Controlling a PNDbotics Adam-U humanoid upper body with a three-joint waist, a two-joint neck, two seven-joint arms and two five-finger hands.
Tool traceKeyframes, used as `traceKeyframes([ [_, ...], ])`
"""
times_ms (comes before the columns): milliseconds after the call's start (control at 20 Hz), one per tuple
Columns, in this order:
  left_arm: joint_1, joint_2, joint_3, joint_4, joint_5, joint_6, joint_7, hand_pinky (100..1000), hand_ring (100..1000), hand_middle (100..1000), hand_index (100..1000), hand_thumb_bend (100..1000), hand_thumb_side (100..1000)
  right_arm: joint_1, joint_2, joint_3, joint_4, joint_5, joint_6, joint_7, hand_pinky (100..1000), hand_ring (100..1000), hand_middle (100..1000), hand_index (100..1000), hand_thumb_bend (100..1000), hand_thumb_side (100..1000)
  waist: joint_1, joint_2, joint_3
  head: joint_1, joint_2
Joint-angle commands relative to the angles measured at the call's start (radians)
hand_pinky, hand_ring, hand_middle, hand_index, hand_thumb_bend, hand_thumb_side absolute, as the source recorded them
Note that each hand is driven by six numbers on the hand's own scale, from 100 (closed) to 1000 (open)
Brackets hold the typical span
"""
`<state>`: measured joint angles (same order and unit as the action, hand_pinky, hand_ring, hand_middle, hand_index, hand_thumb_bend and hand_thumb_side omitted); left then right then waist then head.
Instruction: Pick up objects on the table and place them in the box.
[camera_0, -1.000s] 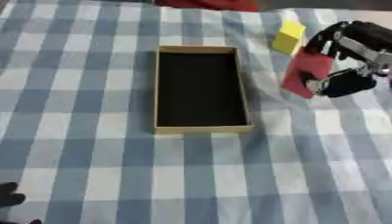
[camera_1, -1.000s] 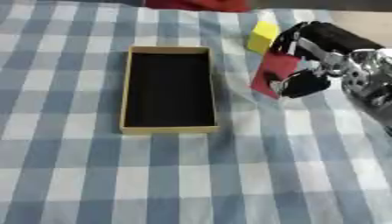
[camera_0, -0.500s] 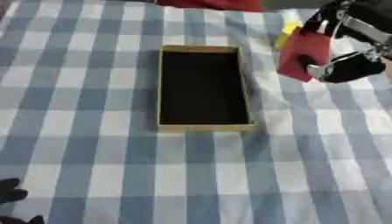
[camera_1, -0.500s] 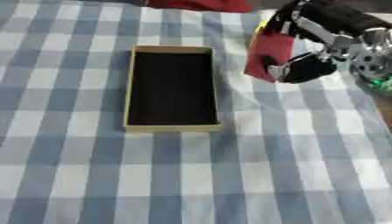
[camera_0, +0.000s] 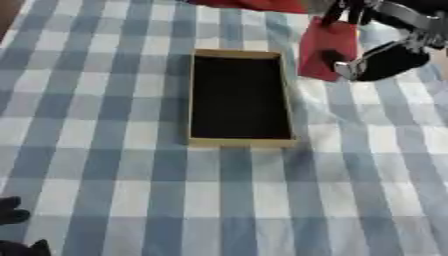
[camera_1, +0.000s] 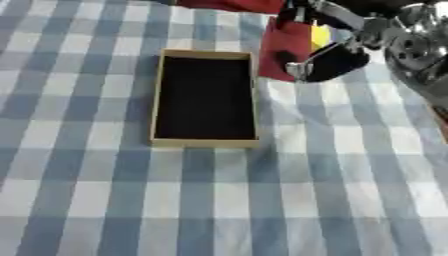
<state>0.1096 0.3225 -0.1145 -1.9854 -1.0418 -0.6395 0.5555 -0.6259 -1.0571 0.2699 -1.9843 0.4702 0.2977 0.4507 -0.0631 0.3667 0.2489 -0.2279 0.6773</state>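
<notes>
Box (camera_0: 239, 97) empty, nothing placed yet: right hand (camera_0: 378, 59) grasping the red block (camera_0: 325, 49) in the air just right of the box's far corner, yellow block (camera_1: 320, 36) behind it not yet picked, left hand (camera_0: 16, 220) idle, fingers relaxed.

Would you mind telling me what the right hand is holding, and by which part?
The right hand holds a red block, its thumb across the lower right front and its fingers at the top edge.
</notes>
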Motion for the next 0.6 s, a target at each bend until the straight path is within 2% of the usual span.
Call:
traceKeyframes([
  [50,-0.007,0.022,0.006,-0.015,0.014,-0.026,0.018,649,696,574,420,100,182,-0.026,0.008,0.021,-0.016,0.033,0.011,0.031,612,465,448,706,100,255,0.002,-0.021,0.007,-0.010,0.009],
  [250,-0.013,0.021,0.006,-0.015,0.021,-0.030,0.015,650,679,572,419,100,187,-0.039,0.048,0.053,-0.016,0.055,0.029,0.049,611,463,444,704,100,301,0.002,-0.016,0.015,-0.016,0.005],
  [600,-0.019,0.016,0.005,-0.015,0.026,-0.032,0.007,650,679,572,418,100,192,-0.065,0.102,0.102,-0.016,0.108,0.047,0.075,613,468,449,704,100,327,0.002,-0.009,0.026,-0.024,0.000],
])
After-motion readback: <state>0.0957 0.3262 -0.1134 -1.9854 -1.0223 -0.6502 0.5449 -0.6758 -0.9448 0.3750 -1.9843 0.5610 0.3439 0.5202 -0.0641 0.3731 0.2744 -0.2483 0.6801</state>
